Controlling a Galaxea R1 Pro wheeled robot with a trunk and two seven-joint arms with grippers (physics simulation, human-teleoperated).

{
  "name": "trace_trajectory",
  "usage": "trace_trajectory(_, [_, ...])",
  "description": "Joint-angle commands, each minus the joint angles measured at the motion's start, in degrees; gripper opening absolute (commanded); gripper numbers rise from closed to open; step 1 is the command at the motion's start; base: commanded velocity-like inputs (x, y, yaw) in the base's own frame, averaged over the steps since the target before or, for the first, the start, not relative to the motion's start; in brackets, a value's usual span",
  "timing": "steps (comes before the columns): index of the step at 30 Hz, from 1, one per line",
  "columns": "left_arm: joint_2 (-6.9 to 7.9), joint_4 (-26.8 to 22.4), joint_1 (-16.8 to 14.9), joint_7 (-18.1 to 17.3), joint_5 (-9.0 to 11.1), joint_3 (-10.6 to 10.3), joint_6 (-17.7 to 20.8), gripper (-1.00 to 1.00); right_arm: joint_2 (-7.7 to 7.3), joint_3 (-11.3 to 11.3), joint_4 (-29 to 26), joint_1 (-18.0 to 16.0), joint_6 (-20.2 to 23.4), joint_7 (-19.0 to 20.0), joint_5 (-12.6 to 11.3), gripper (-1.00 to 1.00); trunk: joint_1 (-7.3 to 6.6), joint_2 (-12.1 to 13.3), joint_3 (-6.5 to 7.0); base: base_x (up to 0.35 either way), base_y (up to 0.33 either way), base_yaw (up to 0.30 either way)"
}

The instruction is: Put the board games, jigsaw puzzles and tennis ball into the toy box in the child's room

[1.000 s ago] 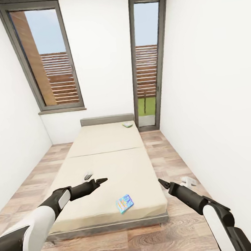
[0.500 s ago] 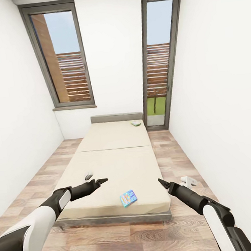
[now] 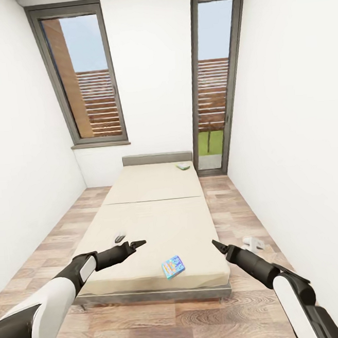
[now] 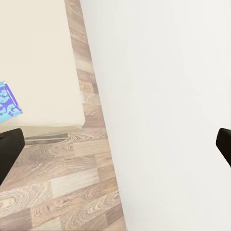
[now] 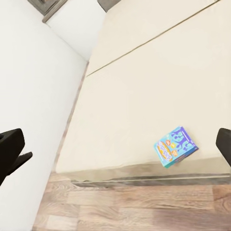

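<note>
Left gripper (image 3: 136, 243): spread, empty.
Right gripper (image 3: 218, 246): spread, empty.
Blue board game (image 3: 173, 266): seen between both grippers, on the bed (image 3: 152, 212).

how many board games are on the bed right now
2. A small blue board game lies flat near the foot edge of the bed, toward its right side. A second, pale green box sits at the far right corner by the headboard. None looks hidden.
</note>
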Motion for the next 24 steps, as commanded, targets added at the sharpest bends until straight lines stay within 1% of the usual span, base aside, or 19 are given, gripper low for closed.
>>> trace_trajectory(1, [-0.03,0.0,0.0,-0.1,0.6,-0.2,0.6,1.0,0.07,-0.2,-0.5,-0.1,0.4,0.3,0.0,1.0,0.26,-0.5,-0.32,0.0,0.0,0.0])
trace_trajectory(4, [-0.18,0.0,0.0,-0.1,0.7,-0.2,0.6,1.0,0.1,-0.1,-2.0,-0.1,0.4,0.4,0.0,1.0,0.92,-1.7,-0.85,0.0,0.0,0.0])
trace_trajectory(10, [-0.48,0.0,0.0,-0.1,0.7,-0.2,0.7,1.0,0.14,-0.1,-2.9,-0.1,0.5,0.7,-0.2,1.0,2.24,-4.2,-1.93,0.0,0.0,0.0])
trace_trajectory(17, [-0.62,0.2,0.0,-0.1,0.7,-0.2,0.7,1.0,0.03,-0.9,-3.1,-0.1,0.7,3.4,-0.8,1.0,3.77,-7.0,-3.19,0.0,0.0,0.0])
trace_trajectory(19, [-0.61,0.3,0.0,-0.1,0.7,-0.2,0.7,1.0,-0.01,-1.4,-3.1,-0.1,0.7,4.6,-1.0,1.0,4.21,-7.8,-3.55,0.0,0.0,0.0])
trace_trajectory(21, [-0.59,0.4,0.0,-0.2,0.6,-0.2,0.9,1.0,-0.06,-2.9,-3.1,-0.1,0.9,7.0,-1.2,1.0,4.65,-8.6,-3.91,0.0,0.0,0.0])
trace_trajectory(22, [-0.56,0.4,0.0,-0.2,0.6,-0.1,1.1,1.0,-0.07,-4.0,-3.1,-0.1,1.1,8.7,-1.3,1.0,4.87,-9.0,-4.09,0.0,0.0,0.0])
trace_trajectory(24, [-0.53,0.5,0.0,-0.2,0.6,-0.1,1.4,1.0,-0.08,-5.2,-3.1,-0.1,1.4,11.1,-1.3,1.0,5.31,-9.8,-4.44,0.0,0.0,0.0])
